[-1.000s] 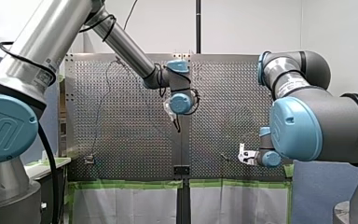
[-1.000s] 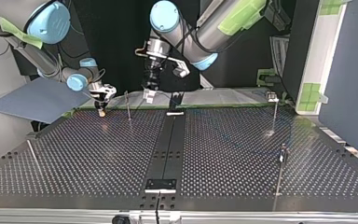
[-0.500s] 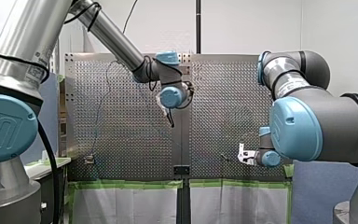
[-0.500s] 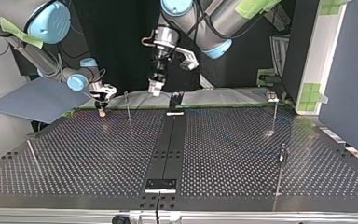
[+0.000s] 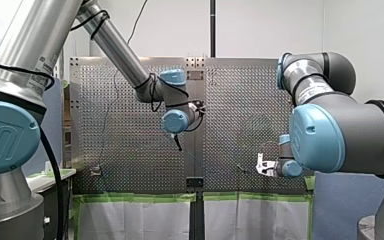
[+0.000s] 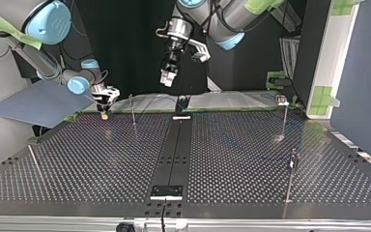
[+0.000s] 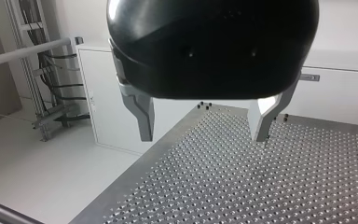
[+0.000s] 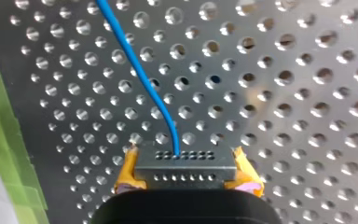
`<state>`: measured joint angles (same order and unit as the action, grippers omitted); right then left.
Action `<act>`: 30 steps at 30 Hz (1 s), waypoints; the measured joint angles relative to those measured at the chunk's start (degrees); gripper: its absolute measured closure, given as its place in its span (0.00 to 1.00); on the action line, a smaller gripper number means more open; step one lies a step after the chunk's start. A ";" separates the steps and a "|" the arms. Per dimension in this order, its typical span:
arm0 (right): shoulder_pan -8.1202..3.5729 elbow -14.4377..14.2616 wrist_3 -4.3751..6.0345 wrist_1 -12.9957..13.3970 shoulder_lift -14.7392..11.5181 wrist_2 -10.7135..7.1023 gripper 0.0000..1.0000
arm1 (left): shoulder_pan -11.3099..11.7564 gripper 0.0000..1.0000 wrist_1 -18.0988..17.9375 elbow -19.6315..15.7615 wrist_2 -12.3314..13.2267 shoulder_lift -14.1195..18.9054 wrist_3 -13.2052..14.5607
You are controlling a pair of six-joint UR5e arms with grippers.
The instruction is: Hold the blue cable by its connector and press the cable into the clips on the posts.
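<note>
My left gripper [image 6: 166,79] is climbing clear of the table [image 6: 232,159], metal fingers [image 7: 142,116] spread and empty, likely repositioning to press, while my right gripper [image 8: 186,171] is pinching the connector [image 8: 185,161] between yellow pads [image 8: 127,173], the blue cable [image 8: 140,74] running away toward the posts [image 6: 132,108].

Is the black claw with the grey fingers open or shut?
Open. My left gripper's two metal fingers stand far apart, with nothing held between them.
</note>
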<state>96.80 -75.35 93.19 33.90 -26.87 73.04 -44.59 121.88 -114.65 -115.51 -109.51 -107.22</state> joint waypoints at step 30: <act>-0.10 -13.50 0.52 4.25 -13.60 3.00 1.00 | 0.43 0.00 -3.74 -14.01 0.24 -0.11 1.13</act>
<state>96.70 -88.85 93.71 38.15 -40.48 76.04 -44.16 118.14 -128.66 -115.27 -109.63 -106.09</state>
